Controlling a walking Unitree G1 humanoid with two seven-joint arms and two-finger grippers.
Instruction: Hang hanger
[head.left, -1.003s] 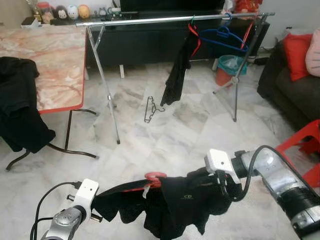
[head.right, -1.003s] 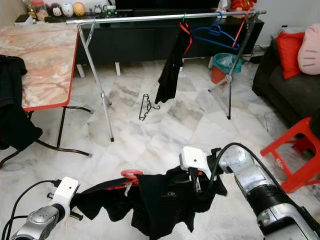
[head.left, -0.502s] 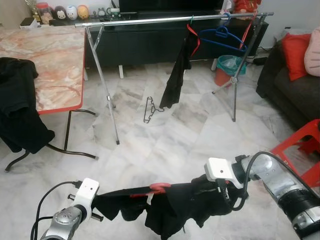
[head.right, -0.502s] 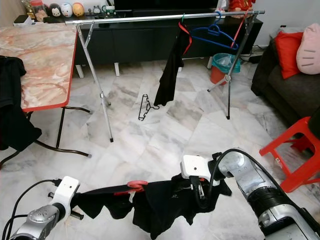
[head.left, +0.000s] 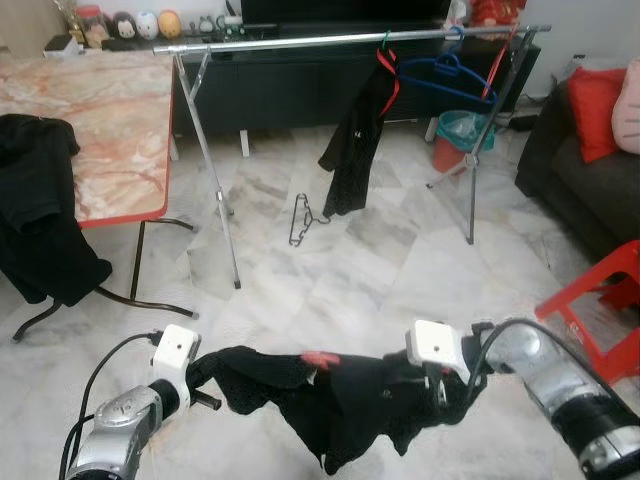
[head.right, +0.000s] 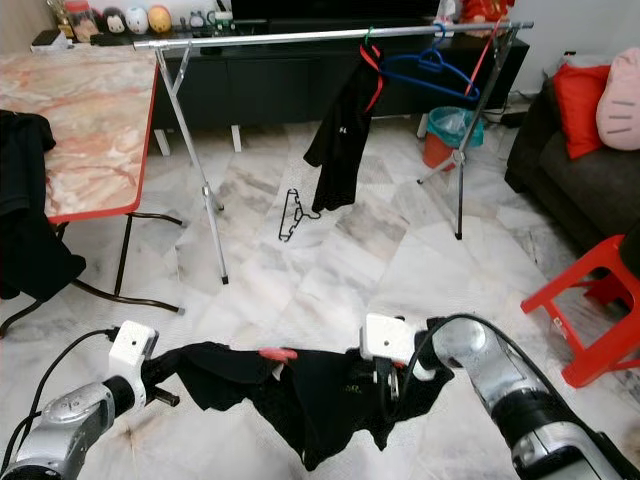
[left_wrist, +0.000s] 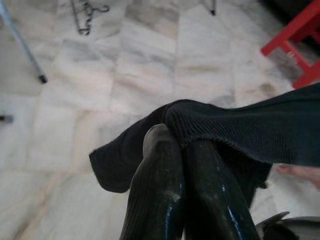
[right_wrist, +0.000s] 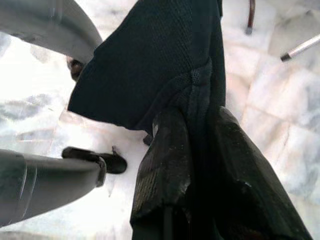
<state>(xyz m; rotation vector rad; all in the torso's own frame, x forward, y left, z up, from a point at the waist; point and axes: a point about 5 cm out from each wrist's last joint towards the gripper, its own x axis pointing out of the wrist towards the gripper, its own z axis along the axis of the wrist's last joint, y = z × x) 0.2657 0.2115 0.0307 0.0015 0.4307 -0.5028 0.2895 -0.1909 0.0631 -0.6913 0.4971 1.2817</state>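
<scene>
**A:** What did the head views show?

**B:** A black garment (head.left: 340, 405) was stretched low over the marble floor (head.left: 330, 270) between the two arms, with the red hanger (head.left: 320, 359) poking out of its top edge near the middle. The left pincer (head.left: 205, 380) held one end and the right pincer (head.left: 440, 385) the other. Beyond them stood the silver clothes rail (head.left: 300, 40), carrying a second black garment (head.left: 355, 140) on a red hanger and a bare blue hanger (head.left: 440, 75). A black wire hanger (head.left: 303, 218) lay on the floor below the rail. To the left, the marbled tabletop (head.left: 90, 120) had dark clothing (head.left: 40, 220) draped over its edge, and a red stool (head.left: 600, 300) stood at the right.

**A:** And the left wrist view?

**B:** The left pincer (left_wrist: 180, 145) was closed tight, its two fingers (left_wrist: 157, 180) pressed together on a fold of the black garment (left_wrist: 240, 135), with pale floor behind.

**A:** The right wrist?

**B:** The right pincer (right_wrist: 200, 125) was clamped on the bunched cloth, which ran between its fingers (right_wrist: 165, 155) and spread out beyond the tips.
</scene>
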